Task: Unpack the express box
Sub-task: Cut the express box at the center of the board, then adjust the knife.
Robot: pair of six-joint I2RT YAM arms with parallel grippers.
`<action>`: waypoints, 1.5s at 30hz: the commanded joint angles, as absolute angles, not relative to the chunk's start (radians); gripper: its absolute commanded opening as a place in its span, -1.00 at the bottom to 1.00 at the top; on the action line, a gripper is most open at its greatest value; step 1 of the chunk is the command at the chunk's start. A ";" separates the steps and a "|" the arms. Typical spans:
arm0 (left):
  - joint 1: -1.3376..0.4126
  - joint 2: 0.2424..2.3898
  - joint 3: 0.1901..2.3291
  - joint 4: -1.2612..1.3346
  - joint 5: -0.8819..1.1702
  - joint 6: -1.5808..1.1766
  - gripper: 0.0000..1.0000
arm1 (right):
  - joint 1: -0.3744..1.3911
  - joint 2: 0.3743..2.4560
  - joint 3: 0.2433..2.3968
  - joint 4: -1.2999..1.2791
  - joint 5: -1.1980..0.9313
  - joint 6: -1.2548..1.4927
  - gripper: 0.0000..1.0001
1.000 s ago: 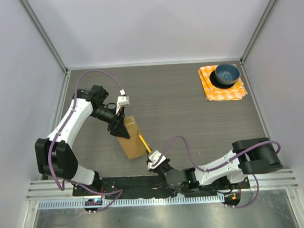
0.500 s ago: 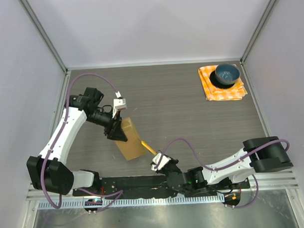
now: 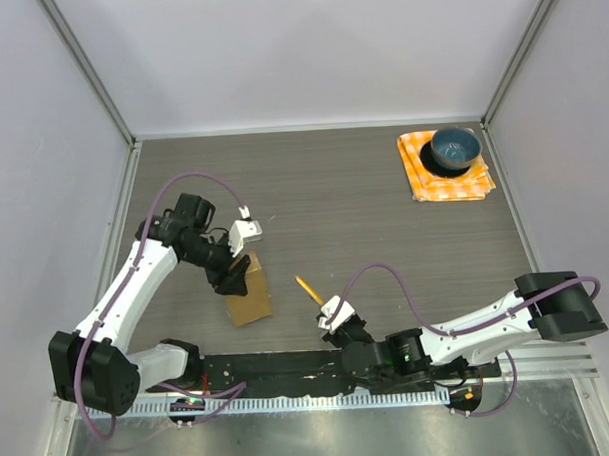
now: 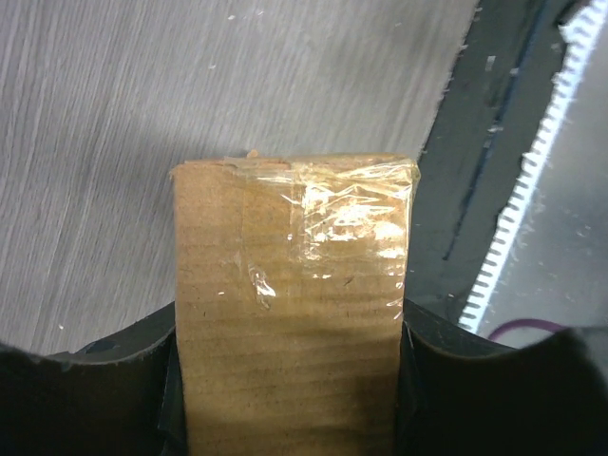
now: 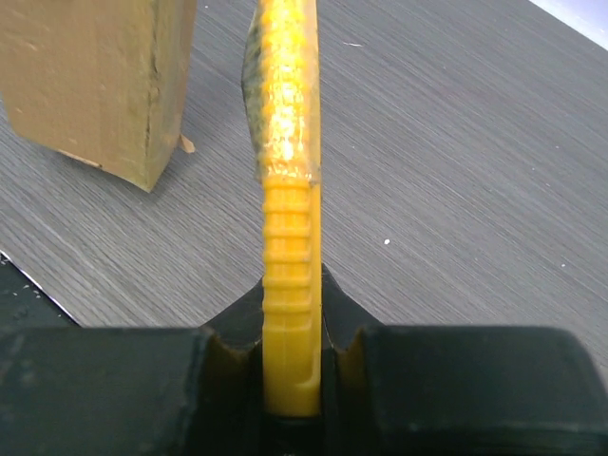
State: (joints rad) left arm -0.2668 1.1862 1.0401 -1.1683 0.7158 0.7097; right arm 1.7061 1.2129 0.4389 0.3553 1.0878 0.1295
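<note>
The left gripper (image 4: 290, 385) is clamped on the express box (image 4: 290, 256): its two dark fingers (image 4: 104, 380) press against the carton's opposite sides, with brown cardboard filling the gap between them. The face towards the wrist camera carries a wrinkled patch of clear tape near its far edge. From above, the left gripper (image 3: 235, 274) grips the box (image 3: 250, 299) at its far upper end, and the carton stands up on a narrow side in the near-left part of the table (image 3: 364, 216), close to the black strip at the front edge (whether its lower edge rests on the wood or hangs just above it cannot be told). The right gripper (image 5: 290, 356) is clenched on the ribbed handle of a slim yellow tool (image 5: 285, 142), whose glossy far end points away from the wrist. The box (image 5: 95, 76) is to the left of that end, near it but not touching. In the overhead view the right gripper (image 3: 333, 315) sits low near the front edge and the tool (image 3: 309, 289) slants up-left towards the carton. Well apart, in the far right corner, a blue bowl (image 3: 454, 148) sits on an orange checked cloth (image 3: 478, 185).
</note>
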 commanded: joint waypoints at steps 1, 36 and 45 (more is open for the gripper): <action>-0.301 1.166 0.974 -0.973 0.565 0.608 -0.81 | 1.709 1.178 0.439 0.364 1.085 0.195 -0.99; -0.370 1.049 1.452 -1.369 0.733 0.603 1.00 | 1.632 1.063 0.629 0.161 0.602 0.164 -0.98; -0.543 1.080 1.554 -1.661 0.868 0.801 1.00 | 1.514 1.132 0.840 -0.030 0.239 0.180 -0.98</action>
State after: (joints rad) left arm -0.4603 1.0744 1.5787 -1.2972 0.7994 0.7265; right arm 1.5452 1.1053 0.7509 0.0753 0.4206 0.1722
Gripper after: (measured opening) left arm 0.996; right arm 0.180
